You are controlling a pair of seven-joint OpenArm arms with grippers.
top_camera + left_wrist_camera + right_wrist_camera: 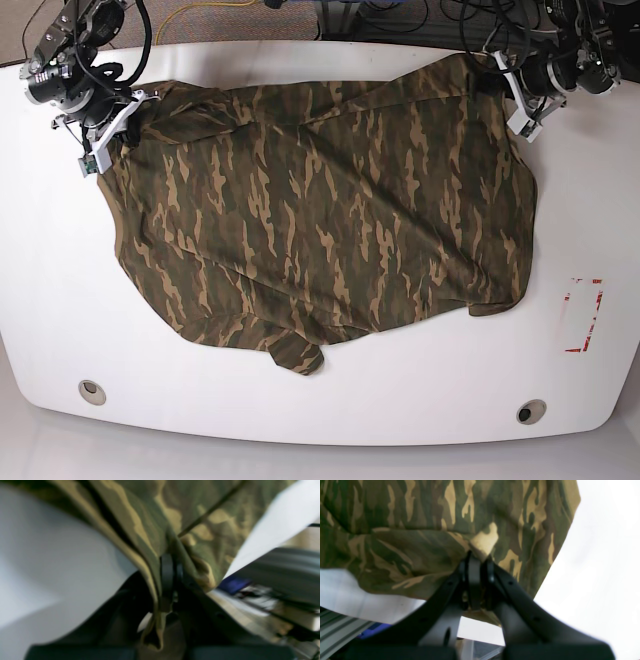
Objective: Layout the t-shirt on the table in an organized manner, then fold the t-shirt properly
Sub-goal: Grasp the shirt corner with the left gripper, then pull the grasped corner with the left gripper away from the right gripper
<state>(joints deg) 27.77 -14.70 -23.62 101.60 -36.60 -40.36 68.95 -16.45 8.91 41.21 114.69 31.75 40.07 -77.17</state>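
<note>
The t-shirt (320, 210) lies spread over the middle of the white desk (60, 300), with its far edge reaching to both tools. The left tool (512, 82) is closed on the cloth at the far corner on the base view's right. The right tool (128, 108) is closed on the cloth at the opposite far corner.

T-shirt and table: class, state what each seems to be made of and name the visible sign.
The t-shirt: soft woven or knit cloth, matte, camouflage-printed; it creases and drapes where pinched in the left gripper and right gripper. The table: hard, smooth white board, probably laminate or plastic; its glossy surface shows soft reflections and rounded edges.
</note>
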